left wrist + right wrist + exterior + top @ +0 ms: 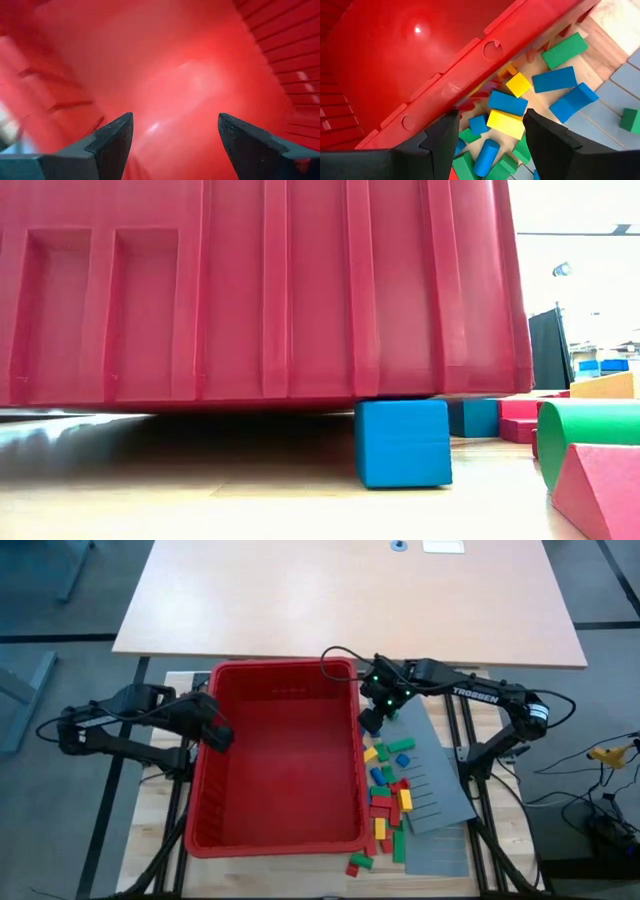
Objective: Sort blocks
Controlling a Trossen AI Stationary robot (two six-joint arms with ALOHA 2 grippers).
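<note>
Several red, green, blue and yellow blocks (388, 798) lie loose on the table, in a strip along the right wall of the big red bin (280, 755). My right gripper (374, 718) hangs open over the far end of this strip, next to the bin's right rim (470, 55). A yellow block (505, 124) and a blue block (507, 102) lie below the gap between its fingers, untouched. My left gripper (216, 733) stands open at the bin's left rim; its wrist view looks into the bin's bare red inside (175, 90). In the low view a blue cube (403, 442) stands at the bin's lower edge.
Flat grey slotted panels (435, 785) lie right of the blocks, and some blocks lie on them. A large light tabletop (350, 595) stands beyond the bin. In the low view a green cylinder (590, 440) and a red wedge (600, 490) lie near the camera.
</note>
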